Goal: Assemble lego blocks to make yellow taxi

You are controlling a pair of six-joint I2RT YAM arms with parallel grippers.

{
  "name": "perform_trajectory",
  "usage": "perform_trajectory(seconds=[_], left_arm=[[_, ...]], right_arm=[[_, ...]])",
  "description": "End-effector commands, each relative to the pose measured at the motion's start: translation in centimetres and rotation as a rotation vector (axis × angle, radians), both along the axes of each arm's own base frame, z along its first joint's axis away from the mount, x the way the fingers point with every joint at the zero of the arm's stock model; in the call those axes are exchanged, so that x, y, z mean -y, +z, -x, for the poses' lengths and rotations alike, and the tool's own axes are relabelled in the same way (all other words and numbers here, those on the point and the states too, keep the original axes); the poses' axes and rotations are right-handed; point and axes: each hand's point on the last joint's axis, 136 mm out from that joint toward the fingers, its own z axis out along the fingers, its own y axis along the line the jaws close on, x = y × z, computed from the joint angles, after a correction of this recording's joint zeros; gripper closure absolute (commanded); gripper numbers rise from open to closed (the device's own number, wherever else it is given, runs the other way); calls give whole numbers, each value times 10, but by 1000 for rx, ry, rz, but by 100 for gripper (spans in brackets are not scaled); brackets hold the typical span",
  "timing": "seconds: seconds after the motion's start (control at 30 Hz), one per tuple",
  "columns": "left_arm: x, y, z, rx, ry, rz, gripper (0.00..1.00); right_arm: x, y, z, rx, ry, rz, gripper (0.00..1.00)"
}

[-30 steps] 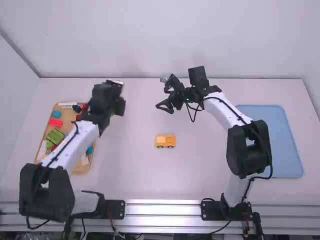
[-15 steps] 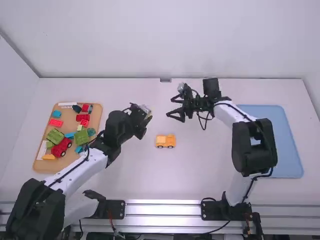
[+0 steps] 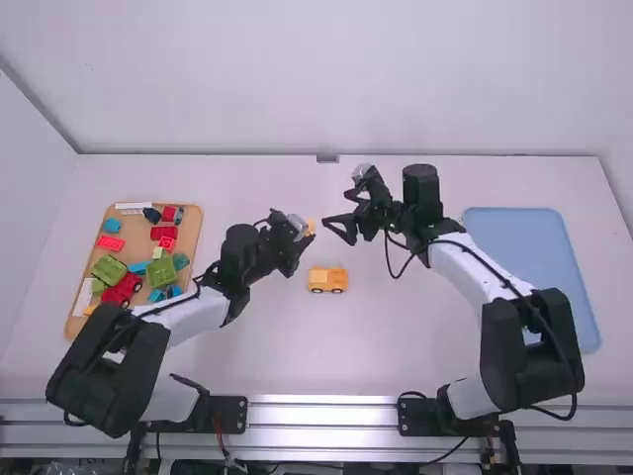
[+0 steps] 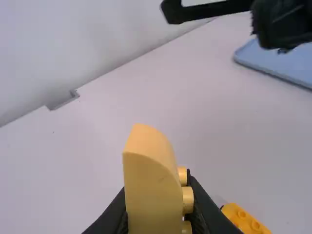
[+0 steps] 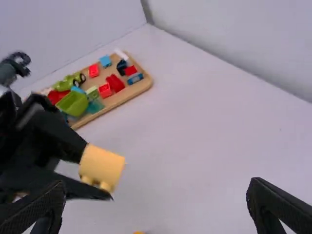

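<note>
The left gripper's (image 4: 157, 192) jaws are clamped on a yellow block (image 5: 103, 166) with a curved face and studs; the right gripper's (image 3: 339, 209) jaws stand wide apart, with nothing between them. The block is held in the air, between 11 and 12 o'clock from the yellow car (image 3: 327, 281), which sits on its wheels on the table (image 3: 396, 341). The right gripper is at about 12 o'clock from the car, just beside the block. The parts tray (image 3: 188, 322) lies at 9 o'clock, the blue tray (image 3: 534, 277) at 3.

The step in hand looks like readying the block for the car. Its studs seem turned off upright, so I'd square it up first, perhaps by passing it across: bring the open fingers in level, on faces clear of the studs, close, and only then let go with the left. After that, line it up with the car's studs, brace the car so its wheels can't roll, and press straight down. Pressing at a slant could tip the car or twist the block in the grip.
</note>
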Motion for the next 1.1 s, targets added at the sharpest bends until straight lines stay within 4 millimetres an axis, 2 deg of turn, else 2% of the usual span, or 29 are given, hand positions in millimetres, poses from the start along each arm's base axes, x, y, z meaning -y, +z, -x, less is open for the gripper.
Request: perform_trajectory(seconds=[0.0, 0.2, 0.37, 0.5, 0.63, 0.77, 0.83, 0.9, 1.07], left_arm=[[16, -5, 7, -5, -54, 5, 98], [35, -7, 3, 24, 6, -31, 98], [37, -3, -3, 10, 72, 2, 98], [37, 5, -8, -6, 94, 48, 98], [40, 13, -11, 10, 93, 61, 98], [34, 15, -17, 5, 150, 80, 98], [35, 17, -16, 9, 137, 86, 98], [35, 17, -17, 10, 141, 85, 98], [35, 18, -17, 14, 142, 88, 98]], right_arm=[[-4, -24, 4, -142, -41, -22, 2], [-8, -35, 2, -186, -41, -34, 12], [-10, -42, 3, -241, -36, -60, 25], [-19, -37, 12, -233, 52, -106, 25], [-19, -37, 13, -208, 59, -116, 26], [-19, -37, 13, -204, 45, -141, 26], [-19, -35, 13, -199, 43, -159, 27], [-19, -34, 14, -200, 40, -174, 32], [-28, -32, 21, -184, 64, -187, 35]])
